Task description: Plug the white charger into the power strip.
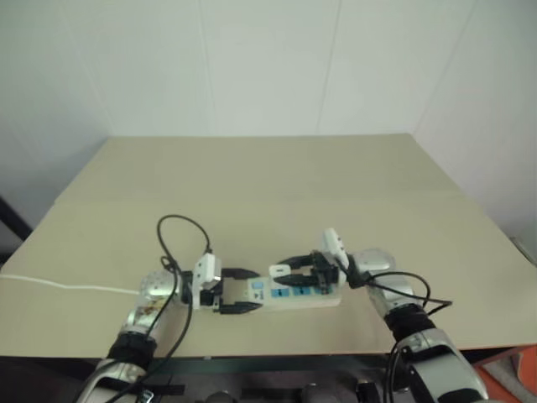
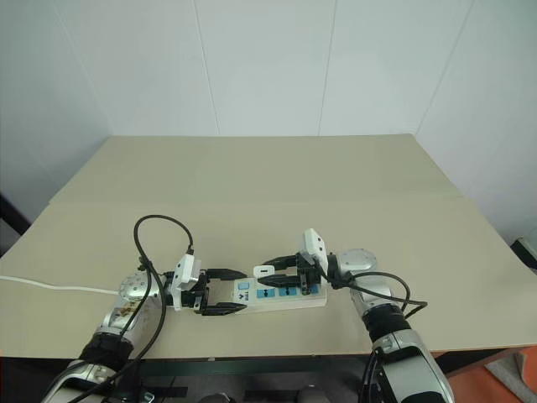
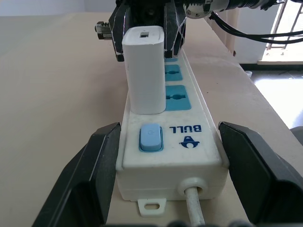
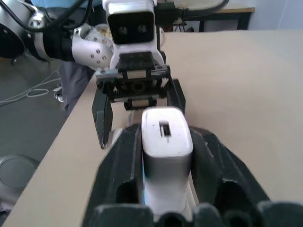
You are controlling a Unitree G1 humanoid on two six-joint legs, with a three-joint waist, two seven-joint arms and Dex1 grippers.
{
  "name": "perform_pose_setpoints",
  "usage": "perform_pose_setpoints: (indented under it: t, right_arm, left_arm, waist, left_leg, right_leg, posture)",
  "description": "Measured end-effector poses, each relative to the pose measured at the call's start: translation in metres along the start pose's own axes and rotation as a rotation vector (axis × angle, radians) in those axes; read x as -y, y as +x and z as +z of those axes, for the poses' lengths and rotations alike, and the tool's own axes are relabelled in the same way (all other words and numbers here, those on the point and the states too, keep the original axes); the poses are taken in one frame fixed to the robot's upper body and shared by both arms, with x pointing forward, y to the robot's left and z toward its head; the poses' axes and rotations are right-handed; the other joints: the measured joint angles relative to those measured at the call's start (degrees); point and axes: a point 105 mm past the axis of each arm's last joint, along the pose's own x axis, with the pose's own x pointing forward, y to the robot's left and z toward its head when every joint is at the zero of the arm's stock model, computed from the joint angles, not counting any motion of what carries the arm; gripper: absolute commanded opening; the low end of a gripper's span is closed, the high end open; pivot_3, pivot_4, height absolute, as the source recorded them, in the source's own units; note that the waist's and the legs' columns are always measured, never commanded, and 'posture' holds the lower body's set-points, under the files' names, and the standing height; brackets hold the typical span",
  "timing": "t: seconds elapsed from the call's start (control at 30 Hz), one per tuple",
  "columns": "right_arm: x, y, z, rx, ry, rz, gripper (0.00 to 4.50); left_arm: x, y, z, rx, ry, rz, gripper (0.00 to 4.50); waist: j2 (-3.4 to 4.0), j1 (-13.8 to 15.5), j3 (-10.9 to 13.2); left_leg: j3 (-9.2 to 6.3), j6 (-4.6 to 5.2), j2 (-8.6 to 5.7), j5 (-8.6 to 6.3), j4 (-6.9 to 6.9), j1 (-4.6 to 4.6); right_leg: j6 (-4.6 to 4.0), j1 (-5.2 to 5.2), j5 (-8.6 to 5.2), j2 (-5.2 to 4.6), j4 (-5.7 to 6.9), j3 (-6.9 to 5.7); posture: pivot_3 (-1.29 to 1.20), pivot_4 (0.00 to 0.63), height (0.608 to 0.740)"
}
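While the left tool (image 2: 225,294) clamps the switch end of the power strip (image 2: 281,295) on the table (image 2: 268,185), the right tool (image 2: 277,275) pinches the white charger (image 3: 144,71) standing upright in a socket.

Soft even light; left eye view hazy.

charger (image 3: 146,71) prongs — hidden in strip (image 3: 189,142)

Glossy white plastic charger (image 3: 144,71) and power strip (image 3: 170,156); matt beige table (image 1: 252,185).
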Motion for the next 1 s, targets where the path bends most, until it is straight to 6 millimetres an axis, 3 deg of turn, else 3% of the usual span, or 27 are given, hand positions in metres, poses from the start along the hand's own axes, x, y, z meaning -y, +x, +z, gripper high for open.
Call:
perform_pose_setpoints:
  t: [0.2, 0.47, 0.6, 0.73, 0.83, 0.9, 1.0]
  right_arm:
    - [0.0, 0.0, 0.0, -0.005, -0.035, 0.004, 4.42]
    - [-0.002, -0.005, 0.002, -0.003, -0.053, 0.025, 4.47]
    - [0.004, -0.013, 0.004, -0.008, -0.074, -0.018, 4.5]
    - [0.009, -0.023, 0.007, -0.014, -0.085, -0.053, 4.5]
    - [0.013, -0.028, 0.01, -0.03, -0.103, -0.07, 4.5]
    - [0.014, -0.032, 0.011, -0.036, -0.109, -0.074, 4.5]
    - [0.014, -0.049, 0.017, -0.055, -0.122, -0.078, 4.5]
  left_arm:
    - [0.0, 0.0, 0.0, 0.0, 0.001, -0.001, 3.08]
    - [0.0, 0.003, 0.001, 0.005, 0.011, -0.002, 3.08]
    - [-0.006, 0.004, -0.002, -0.012, -0.066, 0.018, 4.35]
    - [-0.009, 0.007, -0.002, 0.002, -0.082, 0.043, 4.44]
    - [-0.013, 0.009, 0.014, 0.076, -0.094, 0.062, 4.44]
    - [-0.014, 0.0, 0.036, 0.124, -0.098, 0.037, 4.44]
    - [-0.008, -0.034, 0.072, 0.117, -0.119, -0.039, 4.44]
  waist:
    - [-0.08, 0.1, -0.05]
    - [-0.08, 0.31, -0.04]
    - [-0.09, 0.47, 0.07]
    - [-0.11, 0.44, 0.2]
    - [-0.17, 0.44, 0.37]
    - [-0.23, 0.34, 0.68]
    - [-0.15, -0.15, 1.43]
  left_leg:
    - [0.0, -0.01, 0.0, -0.01, 0.0, 0.01]
    - [-0.01, -0.03, 0.0, -0.02, -0.04, -0.05]
    - [-0.02, -0.03, -0.04, -0.02, -0.04, -0.15]
    - [-0.05, -0.03, -0.03, -0.01, -0.04, -0.53]
    - [-0.07, -0.02, -0.03, 0.0, 0.1, -1.11]
    - [-0.09, -0.02, -0.02, 0.0, 0.1, -1.13]
    - [-0.08, -0.02, -0.01, 0.0, 0.09, -1.12]
  right_leg:
    - [0.02, 0.02, -0.01, 0.0, -0.01, 0.0]
    - [0.01, -0.01, -0.03, -0.01, -0.08, 0.0]
    - [0.01, -0.07, -0.03, -0.03, -0.14, 0.0]
    - [0.15, -0.41, 0.06, -0.02, -0.09, -0.03]
    - [0.15, -1.0, 0.11, -0.01, 0.08, -0.03]
    - [0.15, -1.03, 0.11, 0.01, 0.1, -0.04]
    - [0.14, -1.04, 0.1, 0.01, 0.11, -0.03]
  posture:
    - [0.0, 0.15, 0.74]
    - [0.0, 0.15, 0.74]
    - [0.0, 0.15, 0.74]
    - [0.0, 0.15, 0.74]
    - [0.0, 0.15, 0.74]
    - [0.0, 0.15, 0.74]
    - [0.0, 0.15, 0.74]
